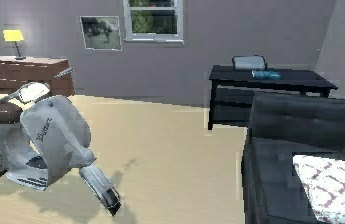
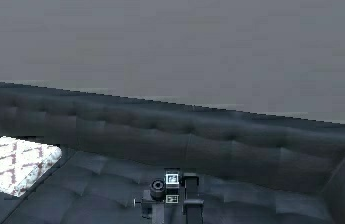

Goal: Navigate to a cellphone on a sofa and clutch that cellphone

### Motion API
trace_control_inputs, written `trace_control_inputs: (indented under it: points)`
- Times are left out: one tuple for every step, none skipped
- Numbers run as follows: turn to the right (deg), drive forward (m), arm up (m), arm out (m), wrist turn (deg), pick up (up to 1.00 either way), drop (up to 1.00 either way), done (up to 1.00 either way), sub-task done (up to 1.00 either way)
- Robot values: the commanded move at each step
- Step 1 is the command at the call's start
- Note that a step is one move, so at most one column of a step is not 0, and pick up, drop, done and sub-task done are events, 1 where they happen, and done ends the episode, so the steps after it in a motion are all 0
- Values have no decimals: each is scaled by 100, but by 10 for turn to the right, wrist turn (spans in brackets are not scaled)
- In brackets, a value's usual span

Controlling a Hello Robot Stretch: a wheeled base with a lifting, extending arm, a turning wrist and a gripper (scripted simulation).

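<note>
You're at the sofa [image 2: 230, 150], grasp step; gripper [image 2: 143, 201] at the seat, can't tell if it holds anything; pillow [image 2: 15, 165] left of it; next, locate the cellphone.

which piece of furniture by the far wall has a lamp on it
The brown wooden dresser at the forward view's left carries the yellow-shaded lamp; the black desk bears a flat blue thing.

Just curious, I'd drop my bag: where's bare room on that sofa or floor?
The sofa cushions are bare from the patterned pillow to the arm side view's right, past the gripper. Bare floor lies between the scooter and the sofa in the forward view. Crowded: the pillow end and the scooter's side.
</note>
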Motion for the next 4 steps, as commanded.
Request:
trace_control_inputs:
  points:
    - [0, 0, 0, 0, 450, 0, 0, 0, 0]
    - [0, 0, 0, 0, 450, 0, 0, 0, 0]
    - [0, 0, 0, 0, 450, 0, 0, 0, 0]
    - [0, 0, 0, 0, 360, 0, 0, 0, 0]
